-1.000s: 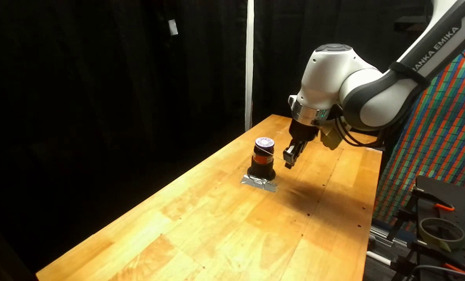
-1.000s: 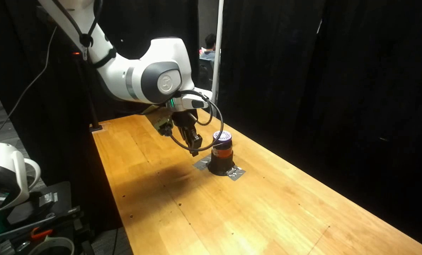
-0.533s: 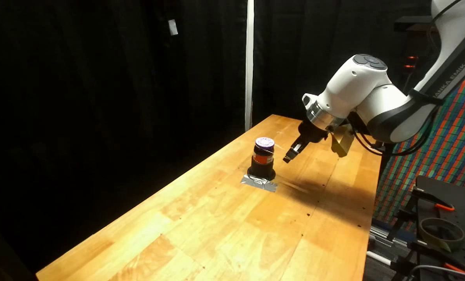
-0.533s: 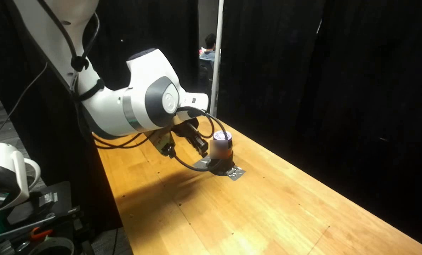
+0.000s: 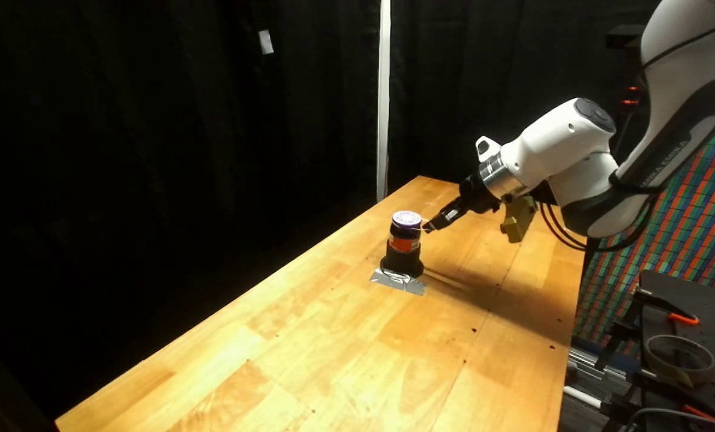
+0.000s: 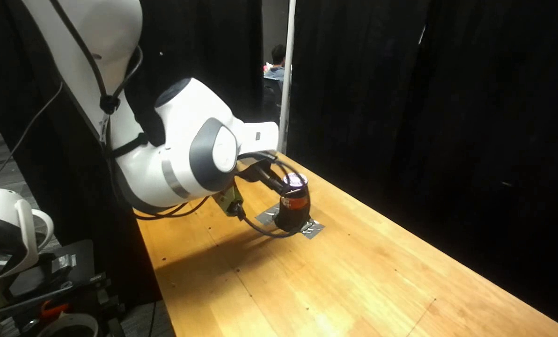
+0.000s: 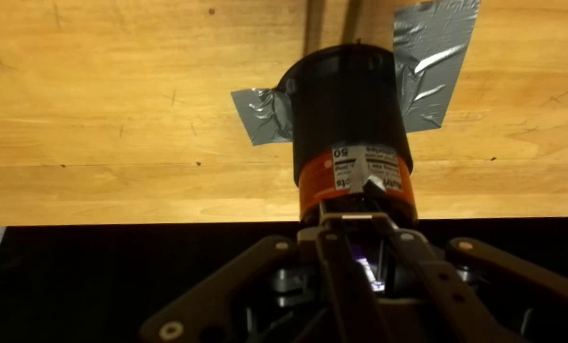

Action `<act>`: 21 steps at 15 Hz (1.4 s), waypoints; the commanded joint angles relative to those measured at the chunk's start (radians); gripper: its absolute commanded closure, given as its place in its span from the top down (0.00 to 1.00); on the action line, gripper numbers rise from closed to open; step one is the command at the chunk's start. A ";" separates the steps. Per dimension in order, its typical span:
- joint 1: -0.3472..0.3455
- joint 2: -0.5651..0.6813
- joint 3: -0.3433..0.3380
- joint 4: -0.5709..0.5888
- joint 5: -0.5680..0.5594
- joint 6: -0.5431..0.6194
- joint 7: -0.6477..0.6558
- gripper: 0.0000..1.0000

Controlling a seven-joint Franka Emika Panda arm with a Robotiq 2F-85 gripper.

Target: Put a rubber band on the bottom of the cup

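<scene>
The cup [image 5: 404,245] stands upright on the wooden table, with a dark base, an orange-red band and a purple-white top. It also shows in the other views [image 6: 294,202] [image 7: 350,109]. A thin pale rubber band [image 5: 415,228] crosses the cup's upper part and runs to my fingertips. My gripper [image 5: 426,228] is tilted, its tips just beside the cup's upper side below the top. In the wrist view the gripper [image 7: 354,209] has its fingers drawn together in front of the cup, and it appears shut on the rubber band. The band's far side is hidden.
Grey tape [image 5: 398,281] fixes the cup's base to the table [image 5: 357,348] on two sides. A cable loop [image 6: 269,234] from the wrist hangs in front of the cup. A side cart [image 5: 687,336] with a tape roll stands beyond the table edge.
My gripper has tilted nearer to level, and its tips have risen and moved toward the cup. The rubber band's stretch between cup and fingertips is shorter. The cup has not moved.
</scene>
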 commanded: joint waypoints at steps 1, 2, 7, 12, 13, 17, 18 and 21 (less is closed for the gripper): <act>0.095 0.168 -0.018 -0.054 0.187 0.196 -0.020 0.19; 0.112 0.211 -0.009 -0.064 0.241 0.247 -0.023 0.19; 0.177 0.367 0.032 -0.082 0.486 0.427 -0.040 0.19; 0.009 0.324 0.315 -0.073 0.824 0.563 -0.363 0.20; -0.040 0.321 0.388 -0.066 0.889 0.608 -0.433 0.20; 0.125 0.380 0.275 -0.031 0.979 0.577 -0.376 0.20; 0.099 0.380 0.300 -0.047 0.991 0.627 -0.403 0.19; 0.154 0.383 0.249 -0.048 1.008 0.632 -0.393 0.21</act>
